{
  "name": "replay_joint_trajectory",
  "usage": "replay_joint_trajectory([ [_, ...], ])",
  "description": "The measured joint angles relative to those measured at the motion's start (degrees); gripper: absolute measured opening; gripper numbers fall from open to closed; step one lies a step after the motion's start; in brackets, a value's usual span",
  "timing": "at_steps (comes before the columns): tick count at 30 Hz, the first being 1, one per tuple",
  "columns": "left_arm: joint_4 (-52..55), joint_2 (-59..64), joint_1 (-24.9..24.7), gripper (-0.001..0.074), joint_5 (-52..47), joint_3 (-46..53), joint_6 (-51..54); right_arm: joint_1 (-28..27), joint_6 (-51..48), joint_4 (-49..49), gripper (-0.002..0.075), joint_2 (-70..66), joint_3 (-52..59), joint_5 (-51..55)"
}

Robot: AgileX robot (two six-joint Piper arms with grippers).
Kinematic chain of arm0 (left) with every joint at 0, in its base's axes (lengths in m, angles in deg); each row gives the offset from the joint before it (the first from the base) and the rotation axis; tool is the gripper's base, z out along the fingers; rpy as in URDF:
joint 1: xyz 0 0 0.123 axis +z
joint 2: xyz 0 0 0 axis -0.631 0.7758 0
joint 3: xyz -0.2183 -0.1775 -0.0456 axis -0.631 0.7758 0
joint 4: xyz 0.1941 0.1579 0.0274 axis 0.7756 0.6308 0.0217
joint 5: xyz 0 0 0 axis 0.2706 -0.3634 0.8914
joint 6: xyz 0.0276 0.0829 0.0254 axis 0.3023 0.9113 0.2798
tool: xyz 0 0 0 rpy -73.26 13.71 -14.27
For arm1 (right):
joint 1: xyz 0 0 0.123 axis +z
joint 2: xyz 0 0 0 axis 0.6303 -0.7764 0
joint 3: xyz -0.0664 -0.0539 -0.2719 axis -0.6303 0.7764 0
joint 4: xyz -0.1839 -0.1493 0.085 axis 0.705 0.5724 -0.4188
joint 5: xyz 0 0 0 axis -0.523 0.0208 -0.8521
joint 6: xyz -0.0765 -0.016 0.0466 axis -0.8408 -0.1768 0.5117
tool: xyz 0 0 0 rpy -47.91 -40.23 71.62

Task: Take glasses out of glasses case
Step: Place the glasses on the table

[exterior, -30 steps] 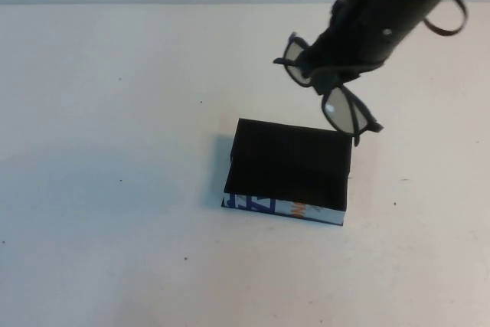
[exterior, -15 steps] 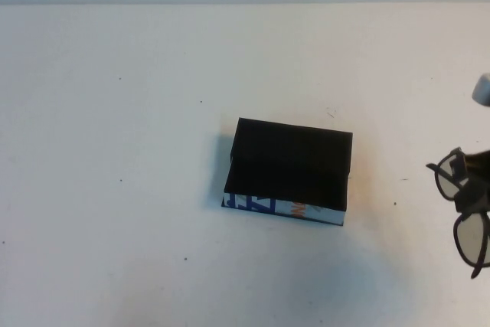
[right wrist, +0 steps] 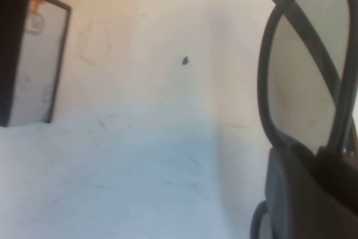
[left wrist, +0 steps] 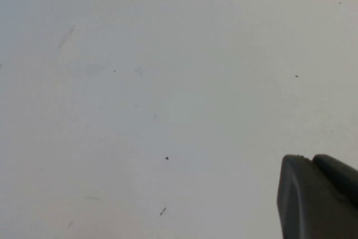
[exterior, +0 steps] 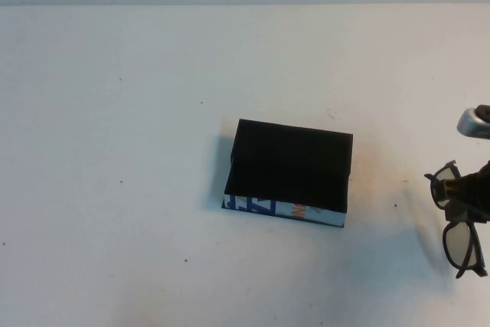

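Glasses already out of the case, hanging from the right gripper at the bench's right edge.

Starting nearest: gripping the glasses [exterior: 458,223] at the bridge with the right gripper [exterior: 468,198], fingers clamped on the frame, one lens hanging low towards the bench [exterior: 115,189], the other up beside the gripper; whether touching the surface or just above it, hard to say. Seeing from the right wrist one squarish lens [right wrist: 305,65] close up, with the glasses case [right wrist: 25,54] well apart. Farther in, lying flat mid-bench, the black glasses case [exterior: 289,170] showing its white printed strip. Showing only a dark tip of the left gripper [left wrist: 319,197] over bare bench, finger state impossible to tell. Remaining, by judgement: setting the glasses down and letting go.
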Motion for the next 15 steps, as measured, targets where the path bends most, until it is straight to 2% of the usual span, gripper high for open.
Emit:
replay_joint_trajectory([
  [6,0.0,0.0,0.0,-0.0005,0.0,0.0,0.0,0.0,-0.22,-0.1,0.0066,-3.43,-1.06,-2.61],
  [12,0.0,0.0,0.0,-0.0005,0.0,0.0,0.0,0.0,-0.36,-0.29,0.021,-3.67,-2.17,-3.95],
  [15,0.0,0.0,0.0,-0.0005,0.0,0.0,0.0,0.0,-0.36,-0.33,0.0236,-3.9,-3.44,-3.01],
])
